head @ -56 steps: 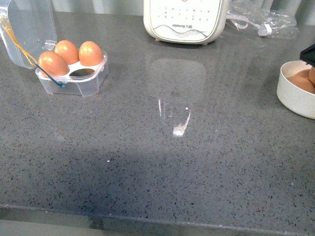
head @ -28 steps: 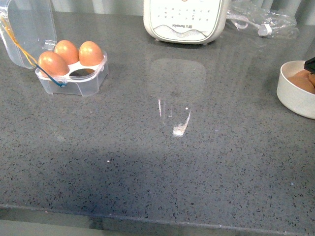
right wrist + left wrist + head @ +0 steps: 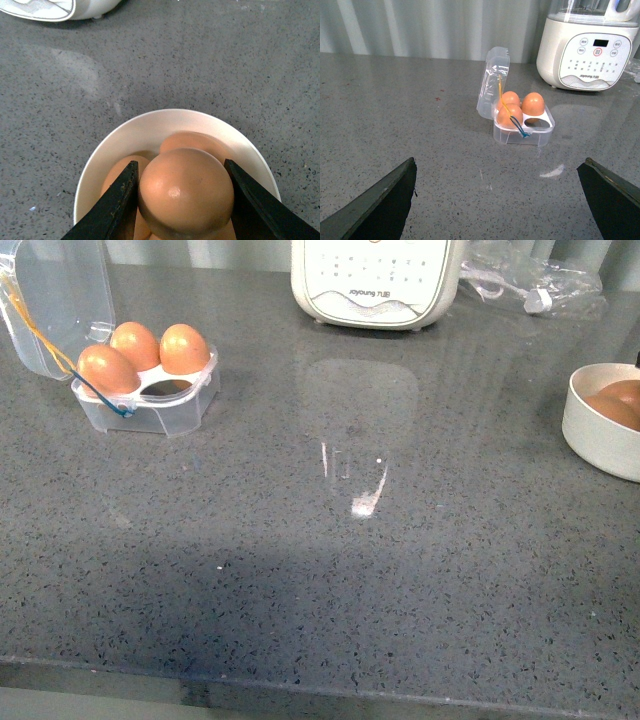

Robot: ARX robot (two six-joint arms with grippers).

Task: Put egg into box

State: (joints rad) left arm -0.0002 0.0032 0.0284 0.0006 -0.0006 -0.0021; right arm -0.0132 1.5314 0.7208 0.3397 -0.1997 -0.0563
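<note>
My right gripper (image 3: 182,200) is shut on the egg (image 3: 186,192), a smooth orange-brown one held just above the white bowl (image 3: 105,150). At least three more brown eggs lie in that bowl beneath it. The box (image 3: 150,400) stands at the far left of the counter in the front view, its clear lid (image 3: 60,295) tilted back, three eggs in its cups and one cup empty. The left wrist view shows the same box (image 3: 522,131) well ahead of my left gripper (image 3: 497,200), which is open over bare counter. Neither gripper shows in the front view.
A white kitchen appliance (image 3: 375,280) stands at the back centre, with crumpled clear plastic (image 3: 535,285) to its right. The bowl (image 3: 600,430) sits at the right edge of the front view. The grey speckled counter's front edge (image 3: 320,685) runs along the bottom.
In the front view the dark tip of my right gripper above the bowl at the right edge has drawn out of the picture. The box and its eggs have not moved.
</note>
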